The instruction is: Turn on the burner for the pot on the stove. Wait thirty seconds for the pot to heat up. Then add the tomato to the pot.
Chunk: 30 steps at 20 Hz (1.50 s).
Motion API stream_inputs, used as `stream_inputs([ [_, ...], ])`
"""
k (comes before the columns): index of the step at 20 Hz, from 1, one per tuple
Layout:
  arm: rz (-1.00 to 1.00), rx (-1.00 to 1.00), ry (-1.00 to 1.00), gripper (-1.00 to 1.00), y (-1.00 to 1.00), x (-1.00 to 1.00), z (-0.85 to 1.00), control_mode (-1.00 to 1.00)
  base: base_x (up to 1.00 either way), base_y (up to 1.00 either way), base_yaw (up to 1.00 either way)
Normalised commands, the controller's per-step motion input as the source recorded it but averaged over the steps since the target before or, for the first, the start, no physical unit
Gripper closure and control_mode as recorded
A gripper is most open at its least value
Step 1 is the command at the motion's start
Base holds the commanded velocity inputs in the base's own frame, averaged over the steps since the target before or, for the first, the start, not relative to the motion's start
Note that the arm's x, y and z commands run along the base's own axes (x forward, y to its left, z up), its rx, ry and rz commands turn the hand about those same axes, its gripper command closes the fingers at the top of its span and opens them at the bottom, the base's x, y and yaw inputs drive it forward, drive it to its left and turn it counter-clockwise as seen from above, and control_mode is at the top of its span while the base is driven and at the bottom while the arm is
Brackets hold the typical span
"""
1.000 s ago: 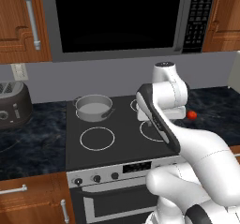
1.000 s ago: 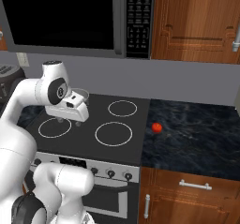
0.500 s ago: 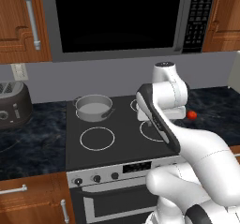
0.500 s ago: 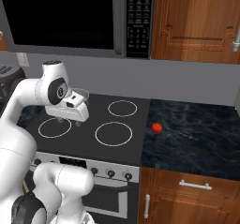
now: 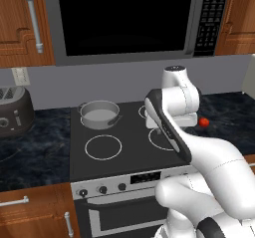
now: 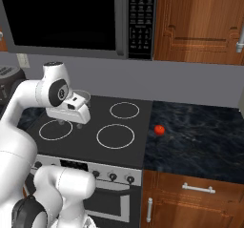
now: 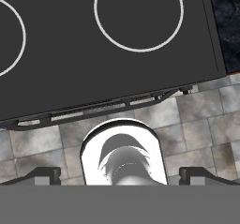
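Note:
The grey pot (image 5: 99, 113) stands on the back left ring of the black stove (image 5: 119, 157), its pale inside bare. On the dark counter to the right of the cooktop lies the small red tomato (image 5: 203, 122), also seen from the other side as the tomato (image 6: 159, 129). My gripper (image 6: 66, 120) hangs above the front of the cooktop, pointing down, well apart from both pot and tomato. In the hand view its dark fingertips (image 7: 45, 174) stand wide apart with nothing between them, over the stove's front edge. Small black knobs (image 5: 102, 189) line the silver front panel.
A black microwave (image 5: 124, 18) hangs above the stove between wooden cabinets (image 6: 200, 22). A dark toaster (image 5: 12, 110) stands on the left counter. The dark stone counter (image 6: 205, 141) runs right of the tomato. Tiled floor (image 7: 201, 120) shows below the stove's front.

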Motion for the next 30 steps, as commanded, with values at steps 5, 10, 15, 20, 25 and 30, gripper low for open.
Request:
stream_inputs([
  [5,0.0,0.0,0.0,-1.0,0.0,0.0,0.0,-1.0,0.0,0.0,0.0],
  [10,0.0,0.0,0.0,-1.0,0.0,0.0,0.0,-1.0,0.0,0.0,0.0],
  [15,0.0,0.0,0.0,-1.0,0.0,0.0,0.0,-1.0,0.0,0.0,0.0],
  [20,0.0,0.0,0.0,-1.0,0.0,0.0,0.0,-1.0,0.0,0.0,0.0],
  [25,0.0,0.0,0.0,-1.0,0.0,0.0,0.0,-1.0,0.0,0.0,0.0],
  [30,0.0,0.0,0.0,-1.0,0.0,0.0,0.0,-1.0,0.0,0.0,0.0],
])
